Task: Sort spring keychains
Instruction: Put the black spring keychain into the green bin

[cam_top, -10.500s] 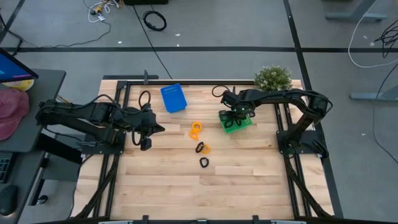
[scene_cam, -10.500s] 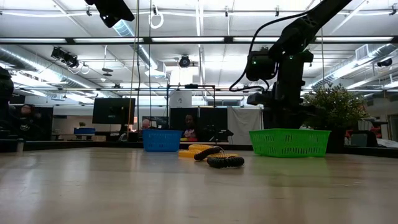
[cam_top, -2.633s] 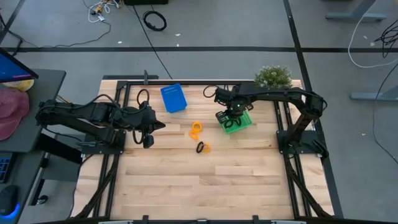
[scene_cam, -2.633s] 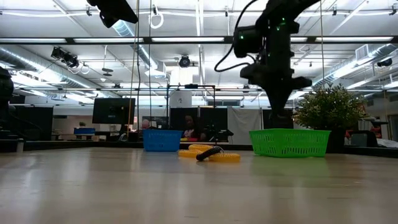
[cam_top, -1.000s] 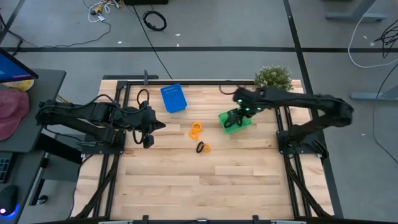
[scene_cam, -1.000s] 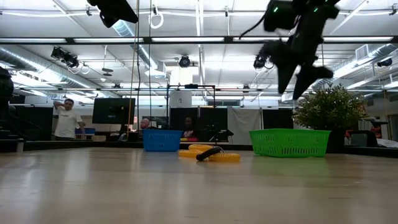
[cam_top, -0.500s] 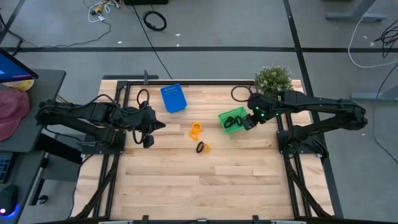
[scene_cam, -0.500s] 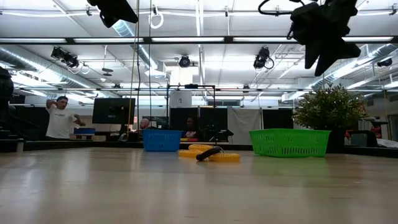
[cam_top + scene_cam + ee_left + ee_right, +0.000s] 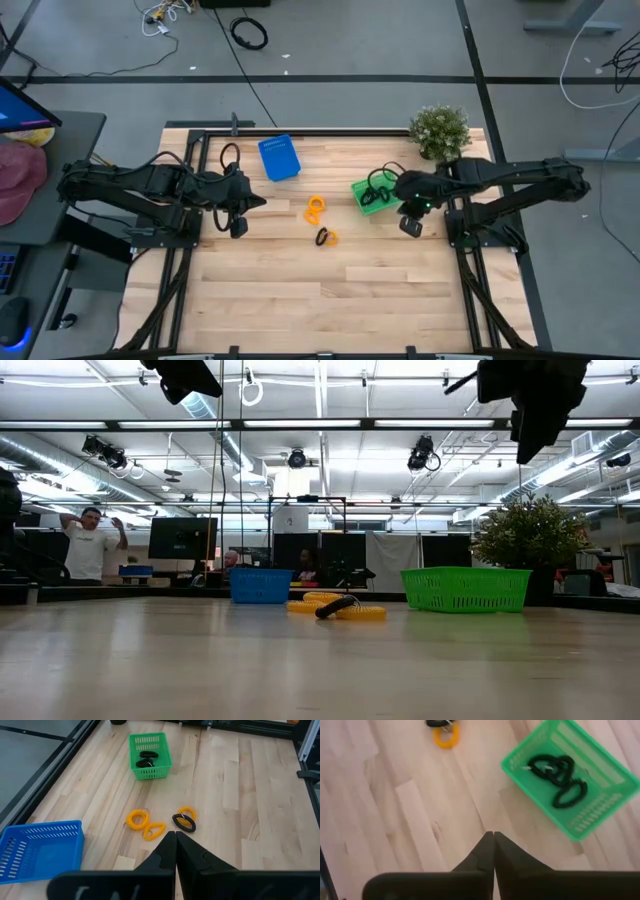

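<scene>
From above, your right fingers point(image 9: 411, 226) are closed and empty, just beside the green bin point(image 9: 376, 194). The remaining keychains, two orange point(image 9: 315, 208) and one black point(image 9: 323, 237) on a third orange, lie on the counter point(image 9: 300, 300) between the arms, roughly midway. Your left fingers point(image 9: 236, 227) are also closed.

Low view: the right arm hangs high above the bin point(image 9: 466, 588).

Left wrist: the black keychain point(image 9: 184, 822) lies just ahead of the closed fingers point(image 9: 175, 837).

Right wrist: black keychains point(image 9: 555, 775) sit in the bin, ahead of the pinched fingertips point(image 9: 493, 837).
</scene>
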`<action>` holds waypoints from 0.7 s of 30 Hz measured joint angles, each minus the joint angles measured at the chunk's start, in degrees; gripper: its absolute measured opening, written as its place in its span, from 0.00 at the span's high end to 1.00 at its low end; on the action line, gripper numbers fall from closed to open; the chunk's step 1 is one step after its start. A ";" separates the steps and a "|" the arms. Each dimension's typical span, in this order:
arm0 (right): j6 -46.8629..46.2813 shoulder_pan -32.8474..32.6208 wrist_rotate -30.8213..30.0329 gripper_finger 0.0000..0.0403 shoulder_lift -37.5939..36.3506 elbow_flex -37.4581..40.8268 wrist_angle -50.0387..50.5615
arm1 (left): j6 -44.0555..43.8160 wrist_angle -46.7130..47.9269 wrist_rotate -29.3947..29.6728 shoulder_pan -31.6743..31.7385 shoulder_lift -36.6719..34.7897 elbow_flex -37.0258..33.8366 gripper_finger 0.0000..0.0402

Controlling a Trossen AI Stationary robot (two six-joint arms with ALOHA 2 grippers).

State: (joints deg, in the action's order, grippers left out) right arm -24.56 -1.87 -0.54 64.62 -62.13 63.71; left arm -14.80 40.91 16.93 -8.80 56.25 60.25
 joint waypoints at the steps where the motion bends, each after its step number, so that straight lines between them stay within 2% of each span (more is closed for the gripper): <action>1: 0.29 -0.38 -0.02 0.99 0.00 0.00 -0.48 | -0.02 0.00 0.01 0.00 0.00 0.00 0.99; 6: 3.02 -1.79 -0.04 0.99 0.02 0.00 -3.72 | -0.77 0.02 0.02 0.00 -0.02 0.00 0.99; 12: 12.93 -2.75 -0.72 0.98 0.02 0.00 -5.04 | -1.10 0.00 0.02 0.00 -0.01 0.00 0.99; 21: 14.54 -2.75 0.15 0.88 0.02 0.00 -4.95 | -1.51 0.00 0.00 0.01 -0.01 0.00 0.99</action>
State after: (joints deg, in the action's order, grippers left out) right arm -10.02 -4.62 -0.38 64.64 -62.13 58.76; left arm -16.32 40.91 16.93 -8.78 56.24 60.25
